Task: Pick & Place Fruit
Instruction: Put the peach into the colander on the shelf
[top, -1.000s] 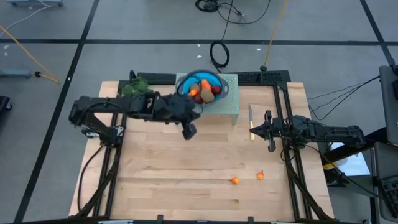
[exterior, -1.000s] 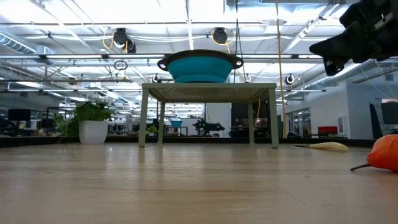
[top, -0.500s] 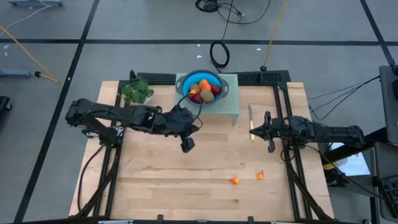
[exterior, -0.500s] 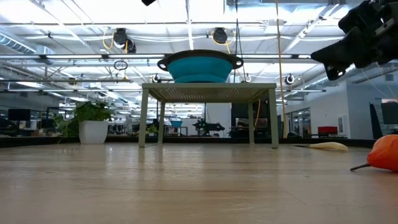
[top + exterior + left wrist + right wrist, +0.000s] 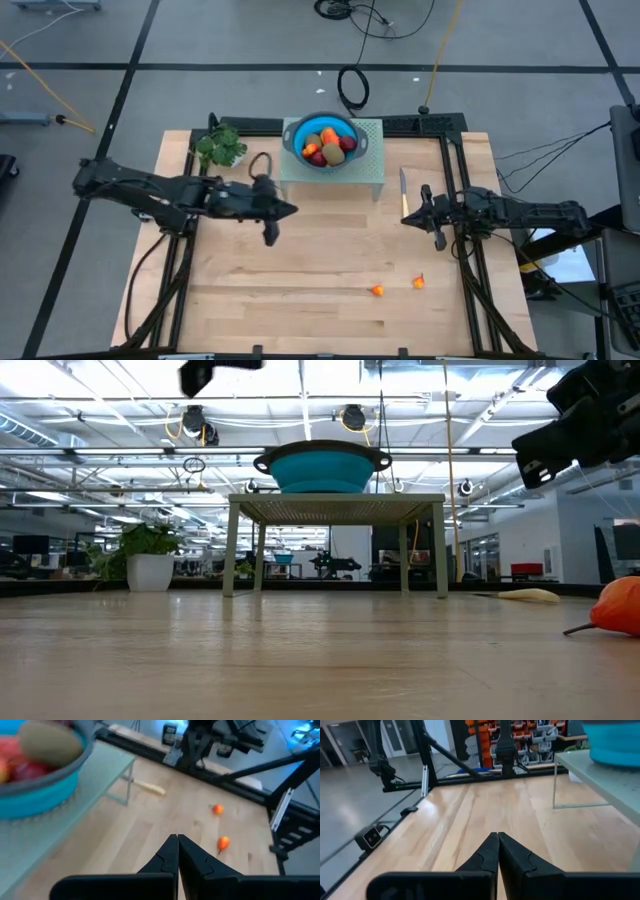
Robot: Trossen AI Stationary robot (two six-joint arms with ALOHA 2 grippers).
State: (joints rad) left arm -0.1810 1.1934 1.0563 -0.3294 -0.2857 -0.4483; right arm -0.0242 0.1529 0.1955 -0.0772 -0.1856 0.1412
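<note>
Nearest the low camera, only the rounded edge of one tiny orange-red piece (image 5: 620, 606) shows at the frame's right side, cut off by the border, with a thin dark stem trailing onto the wooden table (image 5: 300, 660). From above, it and a second tiny orange-red piece (image 5: 377, 291) lie on the front part of the table, a little apart from each other and well away from both arms.

Farther in, the left gripper (image 5: 270, 237) hangs over the table's left-centre, its fingers (image 5: 170, 855) pressed together with nothing between them. Across the table, the right gripper (image 5: 438, 240) sits near the right edge, its fingers (image 5: 492, 852) likewise together and empty. Just beside it lies the slim yellow-handled knife (image 5: 404, 203); its grey blade is plain to see from above, and in the low view only a pale sliver of it shows.

Beyond these stands the small pale green stand (image 5: 372, 165), bearing the blue bowl (image 5: 291, 135). Inside the bowl sit the remaining fruit: a brown kiwi-like oval (image 5: 333, 152), the longer orange-red piece (image 5: 330, 135) and dark red round ones (image 5: 347, 144), packed closely so their full count cannot be told. The low view hides the contents entirely behind the bowl's wall. To the left of the stand, at the back edge, rests the green leafy bunch (image 5: 220, 146).
</note>
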